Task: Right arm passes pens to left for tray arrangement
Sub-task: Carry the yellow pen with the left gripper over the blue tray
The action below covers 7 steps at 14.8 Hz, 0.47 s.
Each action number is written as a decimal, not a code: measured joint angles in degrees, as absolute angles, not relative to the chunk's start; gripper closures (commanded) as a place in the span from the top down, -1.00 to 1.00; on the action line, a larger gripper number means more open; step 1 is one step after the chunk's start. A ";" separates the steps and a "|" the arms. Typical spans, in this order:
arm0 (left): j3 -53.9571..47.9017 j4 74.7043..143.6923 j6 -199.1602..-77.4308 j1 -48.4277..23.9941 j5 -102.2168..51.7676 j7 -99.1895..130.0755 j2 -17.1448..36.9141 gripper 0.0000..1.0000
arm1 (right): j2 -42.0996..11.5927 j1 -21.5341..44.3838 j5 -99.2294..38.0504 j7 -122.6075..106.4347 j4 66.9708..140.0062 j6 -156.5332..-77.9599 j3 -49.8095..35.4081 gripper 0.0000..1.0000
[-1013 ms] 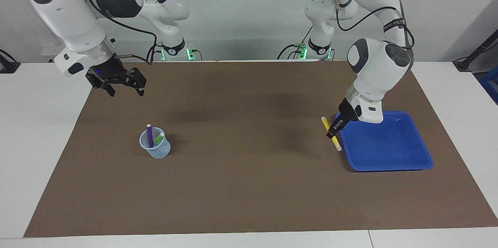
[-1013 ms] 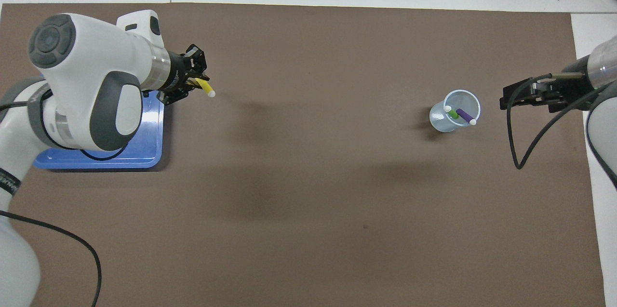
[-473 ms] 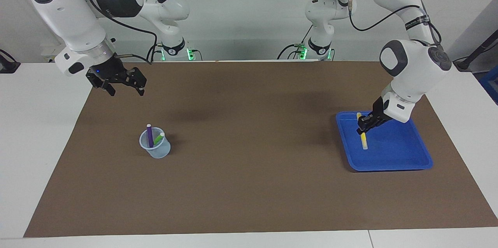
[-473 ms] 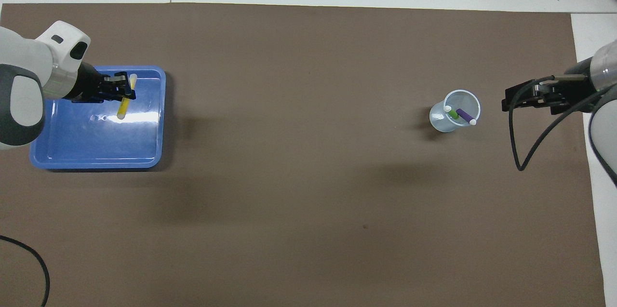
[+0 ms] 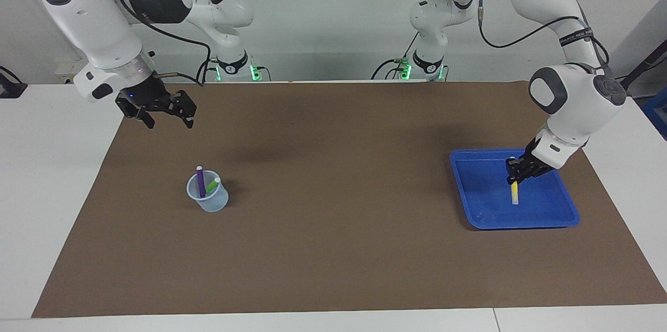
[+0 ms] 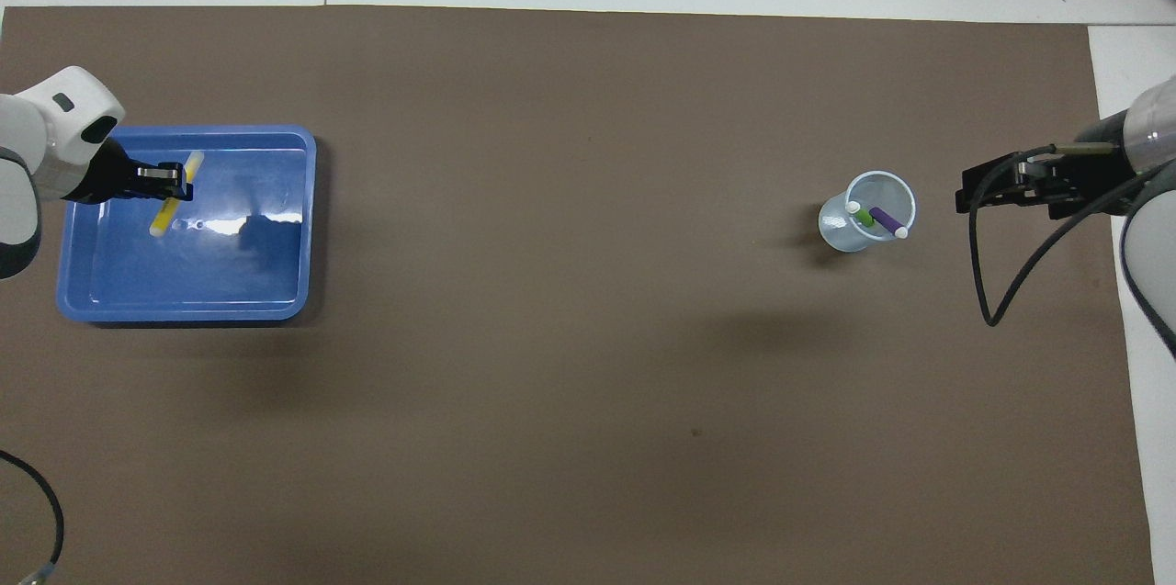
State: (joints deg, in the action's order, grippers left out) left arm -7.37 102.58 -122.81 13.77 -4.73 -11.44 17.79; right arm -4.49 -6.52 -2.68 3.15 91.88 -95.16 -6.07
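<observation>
On my facing view, my right gripper [image 5: 164, 119] hangs over the table [image 5: 333, 248], fingers apart. The purple pen [image 5: 200, 181] and green pen [image 5: 212, 185] stand in the cup [image 5: 208, 199] toward the right arm's end. Over the tray [image 5: 487, 220], my left gripper [image 5: 516, 175] clamps the yellow pen [image 5: 515, 194]; its lower tip is still above the floor.
</observation>
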 measured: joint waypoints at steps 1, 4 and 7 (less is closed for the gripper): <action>-7.36 102.82 -123.48 15.02 -4.66 -12.55 18.12 -1.00 | -4.49 -6.52 -2.68 3.15 91.97 -95.16 -6.08 1.00; -7.35 105.38 -128.20 17.51 -4.28 -14.62 18.36 -1.00 | -4.45 -6.45 -2.68 3.15 92.14 -94.94 -6.15 1.00; -7.39 108.90 -132.43 18.37 -3.11 -16.04 18.42 -1.00 | -4.21 -6.38 -2.68 3.15 92.30 -94.44 -6.21 1.00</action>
